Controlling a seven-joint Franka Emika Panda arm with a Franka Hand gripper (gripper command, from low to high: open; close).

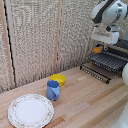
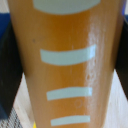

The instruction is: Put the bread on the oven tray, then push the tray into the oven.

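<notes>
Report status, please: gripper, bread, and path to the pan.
Gripper shut on bread, above the pan. Pan pulled out of oven. Mug, bowl, plate apart on table; nothing in the way.

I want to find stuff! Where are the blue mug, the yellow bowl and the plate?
blue mug (image 1: 53, 90), exterior view, middle of its side.
yellow bowl (image 1: 59, 78), exterior view, on its rim behind the mug.
plate (image 1: 30, 110), exterior view, middle of its face.
</notes>
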